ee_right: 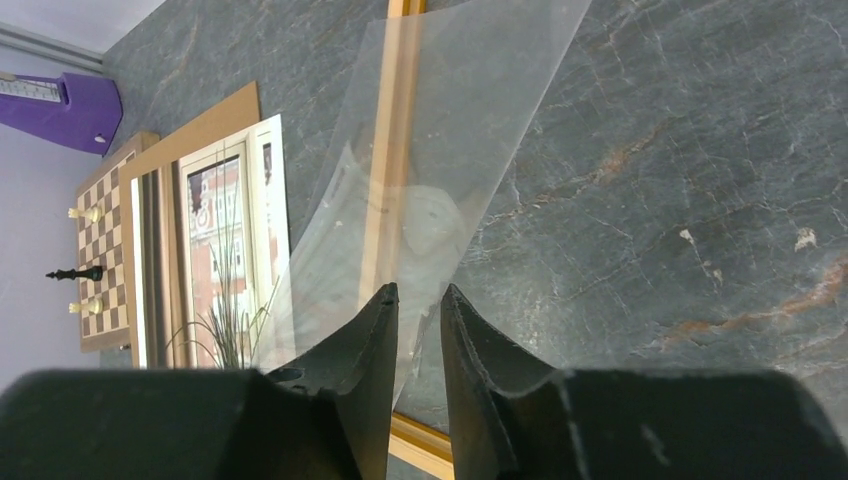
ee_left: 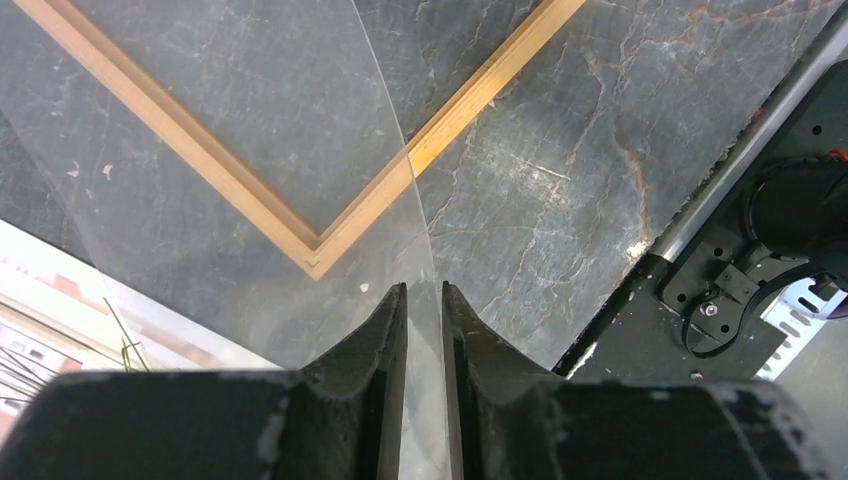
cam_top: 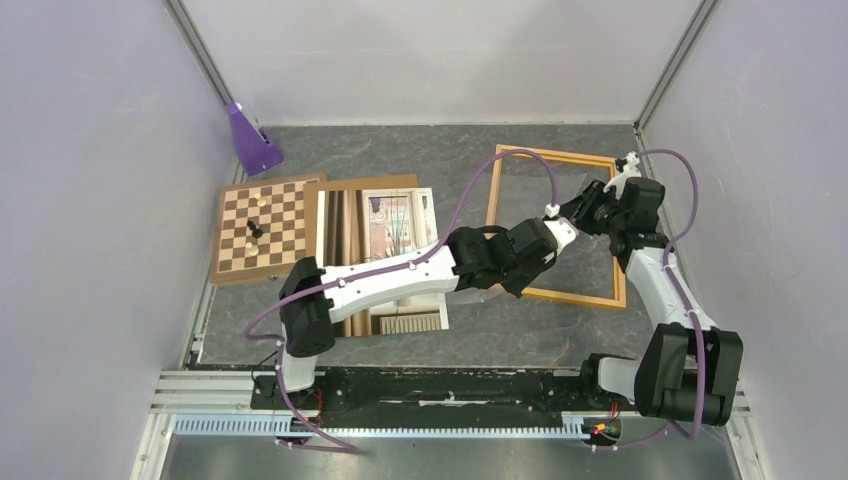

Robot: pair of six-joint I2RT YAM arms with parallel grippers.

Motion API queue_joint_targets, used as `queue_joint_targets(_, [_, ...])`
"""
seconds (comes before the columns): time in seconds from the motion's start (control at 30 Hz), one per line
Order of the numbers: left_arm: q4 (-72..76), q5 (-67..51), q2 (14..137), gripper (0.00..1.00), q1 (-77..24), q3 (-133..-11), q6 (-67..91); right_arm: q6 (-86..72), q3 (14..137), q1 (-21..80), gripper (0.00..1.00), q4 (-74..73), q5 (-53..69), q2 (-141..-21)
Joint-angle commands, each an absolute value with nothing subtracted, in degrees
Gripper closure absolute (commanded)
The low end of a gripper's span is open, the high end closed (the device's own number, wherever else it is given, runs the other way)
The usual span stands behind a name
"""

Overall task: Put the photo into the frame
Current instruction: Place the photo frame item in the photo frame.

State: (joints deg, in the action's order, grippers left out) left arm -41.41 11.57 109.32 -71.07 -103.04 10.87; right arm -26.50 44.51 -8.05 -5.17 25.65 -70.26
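The light orange frame (cam_top: 580,296) lies flat at the right, open, with the dark table showing through it. The photo (cam_top: 395,225) of a spiky plant by a window lies left of it on a brown backing board (cam_top: 370,183). My left gripper (cam_top: 568,230) and right gripper (cam_top: 592,208) meet over the frame's left half and middle. Each has its fingers around a thin clear sheet, which is curved and raised above the frame. In the left wrist view the sheet (ee_left: 250,130) runs down between my fingers (ee_left: 425,288) over the frame's corner (ee_left: 315,262). In the right wrist view the sheet (ee_right: 470,130) enters my gripper (ee_right: 418,290).
A brown-and-white chessboard (cam_top: 262,230) with a few pieces lies left of the photo. A purple wedge-shaped object (cam_top: 250,140) stands at the back left. Grey walls close in on both sides. The black base rail (cam_top: 450,385) runs along the near edge.
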Motion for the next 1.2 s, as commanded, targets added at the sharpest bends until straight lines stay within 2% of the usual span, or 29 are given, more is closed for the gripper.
queue_joint_targets(0.0, [-38.8, 9.9, 110.6, 0.75, -71.7, -106.2, 15.5, -24.8, 43.6, -9.2, 0.77, -2.3, 27.4, -70.6])
queue_joint_targets(0.1, [-38.8, 9.4, 111.6, 0.72, -71.9, -106.9, 15.9, -24.4, 43.3, -10.1, 0.84, -1.9, 27.8, -71.0])
queue_joint_targets(0.27, [-38.8, 8.5, 113.0, 0.46, -72.5, -107.6, 16.1, -24.3, 43.5, -12.6, 1.00, -0.9, 28.9, -72.4])
queue_joint_targets(0.53, [-39.9, 7.0, 113.7, 0.27, -72.5, -109.9, 15.5, -20.1, 47.8, -16.3, 1.00, -1.6, 31.8, -76.7])
queue_joint_targets(0.97, [-40.6, 11.1, 108.5, 0.24, -71.5, -109.4, 6.3, -1.3, 63.0, -21.4, 1.00, -14.0, 33.1, -89.4])
queue_joint_targets(1.17, [-40.3, 6.7, 107.6, 0.24, -65.9, -108.5, 4.8, 7.2, 68.5, -22.4, 1.00, -18.4, 31.7, -94.4])
